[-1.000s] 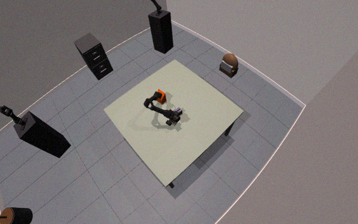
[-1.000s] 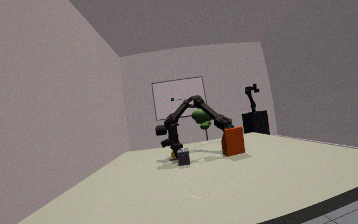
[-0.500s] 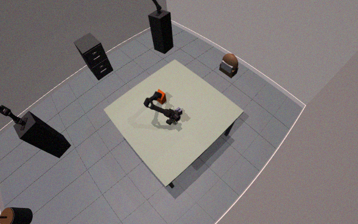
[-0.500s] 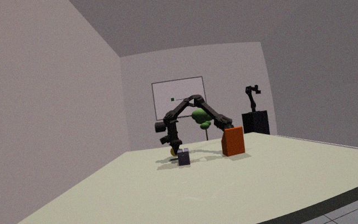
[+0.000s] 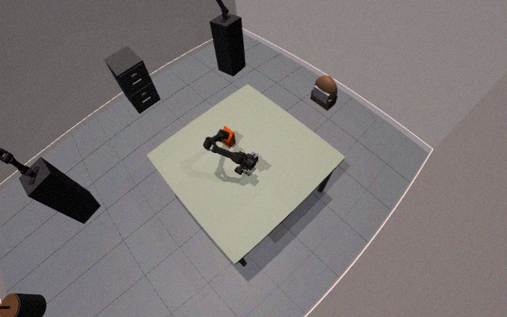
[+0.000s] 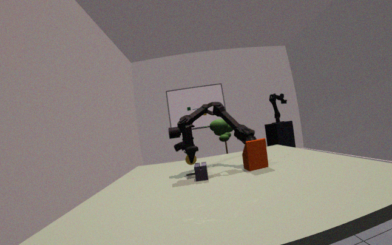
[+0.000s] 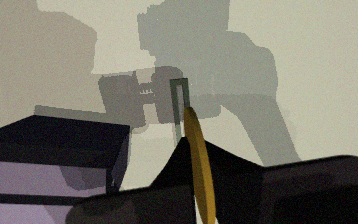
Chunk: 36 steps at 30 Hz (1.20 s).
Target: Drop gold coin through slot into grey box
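Observation:
My gripper (image 6: 191, 161) (image 7: 188, 142) is shut on the gold coin (image 6: 187, 159) (image 7: 203, 175). The coin is upright and edge-on in the wrist view, with its far end reaching out past the fingertips. The coin is raised clear above the thin dark-green holder (image 6: 190, 174) (image 7: 179, 81), which lies on the table and looks empty. The grey box (image 6: 201, 173) (image 7: 45, 177) stands beside the holder, at the lower left of the wrist view. Its dark slot (image 7: 30, 199) runs across the lid, roughly crosswise to the coin. The gripper's left finger hides part of the box.
A tall orange block (image 5: 228, 137) (image 6: 255, 154) stands on the pale table (image 5: 286, 129) (image 6: 283, 188), close to my arm's base. Shadows of the arm fall around the holder. A black cabinet (image 5: 133, 78) and pedestals stand on the floor beyond the table.

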Each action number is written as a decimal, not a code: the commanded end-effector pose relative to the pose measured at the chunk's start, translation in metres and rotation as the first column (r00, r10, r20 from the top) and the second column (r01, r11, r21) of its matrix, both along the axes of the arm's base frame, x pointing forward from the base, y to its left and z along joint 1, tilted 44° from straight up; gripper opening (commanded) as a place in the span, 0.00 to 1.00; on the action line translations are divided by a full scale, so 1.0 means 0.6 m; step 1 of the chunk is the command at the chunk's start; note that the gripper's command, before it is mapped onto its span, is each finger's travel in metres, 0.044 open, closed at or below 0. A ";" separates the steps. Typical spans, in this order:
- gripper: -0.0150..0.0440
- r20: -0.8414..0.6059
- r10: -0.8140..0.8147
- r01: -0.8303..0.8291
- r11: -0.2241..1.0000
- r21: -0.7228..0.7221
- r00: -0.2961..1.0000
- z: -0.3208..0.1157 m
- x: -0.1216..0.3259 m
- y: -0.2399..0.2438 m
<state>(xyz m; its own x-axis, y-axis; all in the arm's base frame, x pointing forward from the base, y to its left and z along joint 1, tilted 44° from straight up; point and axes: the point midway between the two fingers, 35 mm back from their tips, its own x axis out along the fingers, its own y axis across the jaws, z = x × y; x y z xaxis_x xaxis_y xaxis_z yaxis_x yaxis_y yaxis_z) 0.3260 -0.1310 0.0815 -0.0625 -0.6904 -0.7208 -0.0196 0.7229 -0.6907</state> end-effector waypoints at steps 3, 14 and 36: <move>0.25 0.005 -0.003 0.003 1.000 -0.001 1.000 0.022 0.001 0.019; 0.25 -0.011 0.013 -0.013 1.000 -0.002 1.000 0.046 -0.001 0.041; 0.25 -0.466 0.511 -0.488 0.854 0.180 0.722 0.040 0.000 0.048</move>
